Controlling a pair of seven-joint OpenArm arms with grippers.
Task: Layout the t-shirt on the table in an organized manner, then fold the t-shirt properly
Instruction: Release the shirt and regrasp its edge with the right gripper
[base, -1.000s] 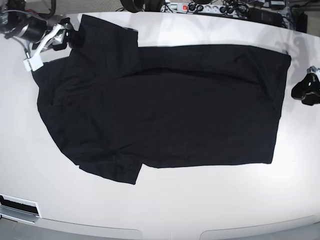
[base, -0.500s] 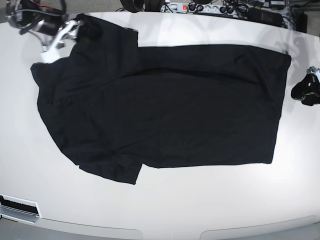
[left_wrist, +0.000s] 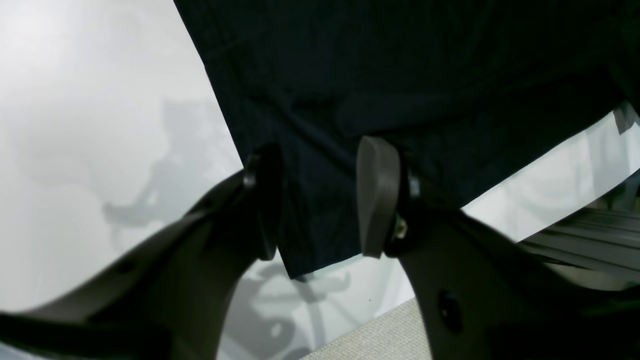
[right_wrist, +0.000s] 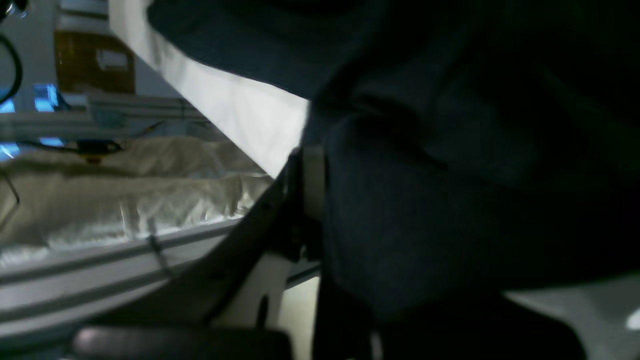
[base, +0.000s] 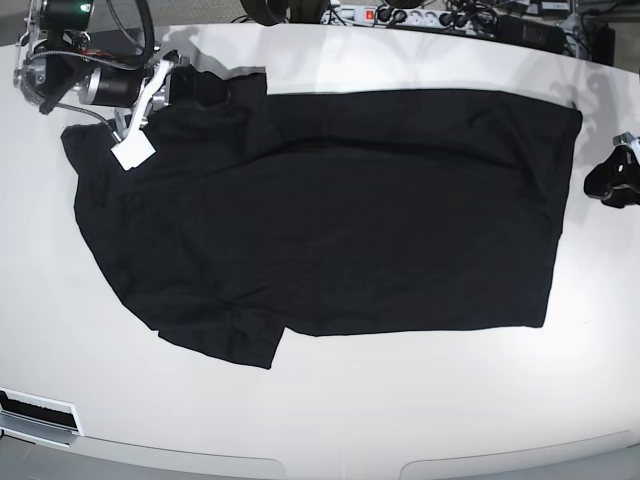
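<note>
No readable text is showing anywhere. The t-shirt (base: 330, 210) is lying plain black with no print. A small white piece on the right gripper is showing blank from here. The power strip (base: 400, 15) behind the table (base: 330, 420) is too small to read.

Right gripper (base: 160, 85) and t-shirt (base: 330, 210) sleeve, now farther inward.

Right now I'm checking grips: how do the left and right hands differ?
The right hand is clamped on the t-shirt at its far sleeve; the left hand holds nothing. In the left wrist view the left hand's fingers are apart over the hem corner. Both sit at the shirt's edges.
</note>
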